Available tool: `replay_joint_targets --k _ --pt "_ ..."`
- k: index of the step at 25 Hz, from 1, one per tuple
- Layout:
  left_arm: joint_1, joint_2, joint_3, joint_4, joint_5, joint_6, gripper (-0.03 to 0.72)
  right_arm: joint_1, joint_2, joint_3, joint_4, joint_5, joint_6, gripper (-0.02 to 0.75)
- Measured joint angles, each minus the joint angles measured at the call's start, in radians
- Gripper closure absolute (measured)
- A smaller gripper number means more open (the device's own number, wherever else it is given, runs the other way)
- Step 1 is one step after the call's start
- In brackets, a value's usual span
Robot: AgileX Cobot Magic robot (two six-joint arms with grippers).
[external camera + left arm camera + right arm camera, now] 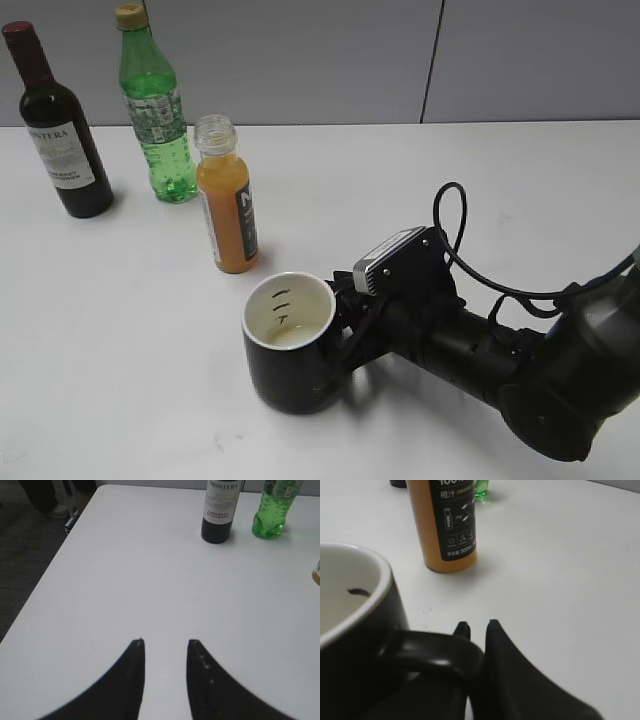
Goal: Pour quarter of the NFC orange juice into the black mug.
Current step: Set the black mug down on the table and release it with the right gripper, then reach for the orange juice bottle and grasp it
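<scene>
Your right tool (477, 626): clamped on the black mug (290, 340) handle, steadying it upright on the surface (120, 330). NFC orange juice (227, 195): uncapped, just beside the mug, ready for pouring. Your left tool (165, 642): apart, empty, well away.

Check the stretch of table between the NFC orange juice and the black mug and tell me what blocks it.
Nothing visible does. The NFC orange juice stands uncapped just behind the black mug, with only bare table between them. The wine bottle and green bottle stand off to the left, clear of that gap.
</scene>
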Motion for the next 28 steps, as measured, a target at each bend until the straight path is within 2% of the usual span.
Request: replay_joint_targets --k 3,9,13,18,28 --pt "0.0 0.0 0.0 0.0 0.0 0.0 0.457 0.0 0.003 0.0 -0.005 -0.001 0.002 0.601" --pt "0.0 0.0 0.0 0.0 0.0 0.0 0.457 0.0 0.004 -0.003 -0.003 -0.008 0.005 0.351" --pt "0.0 0.0 0.0 0.0 0.0 0.0 0.457 0.0 0.005 -0.003 -0.003 -0.008 0.005 0.241" --pt "0.0 0.0 0.0 0.0 0.0 0.0 0.457 0.0 0.005 0.003 0.013 -0.009 0.005 0.184" --pt "0.0 0.0 0.0 0.0 0.0 0.0 0.457 0.0 0.002 0.028 0.016 -0.009 -0.001 0.174"
